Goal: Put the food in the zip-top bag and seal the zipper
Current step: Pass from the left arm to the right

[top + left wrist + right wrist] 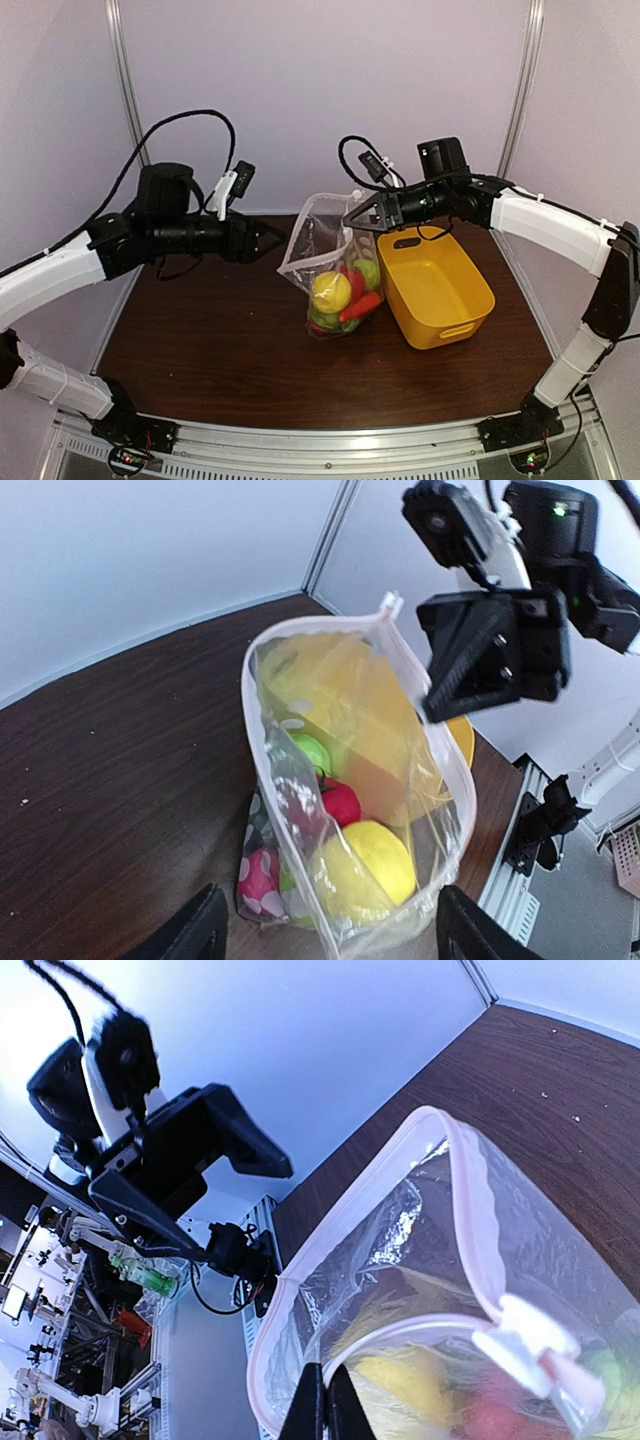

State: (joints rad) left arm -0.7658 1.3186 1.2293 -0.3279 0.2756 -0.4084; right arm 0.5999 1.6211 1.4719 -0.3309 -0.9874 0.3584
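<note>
**Open bag hangs between the two hands, food inside**

Only the overhead view gives the layout. The zip-top bag (318, 240) hangs from the right hand above the counter (220, 330), just left of the yellow basket (455, 325). The food (335, 295) is heaped in its lower half: a yellow piece, red and green ones, and a long red one (360, 307) low on the right. The left hand (272, 238) points at the bag from the left without touching it. The right hand (352, 217) meets the bag's top edge from the right.

The left wrist view shows that hand's fingers (195, 935) spread wide at the bottom corners of the frame. The bag's gaping mouth lies ahead of them and between them, untouched. Through the clear wall a pink piece (258, 870) shows near the bottom.

The right wrist view shows the right hand's fingers pressed together on the bag's rim. The zipper (470, 1190) curves away from them in an open loop, and its white slider tab (525, 1338) sits just right of the fingertips.
</note>
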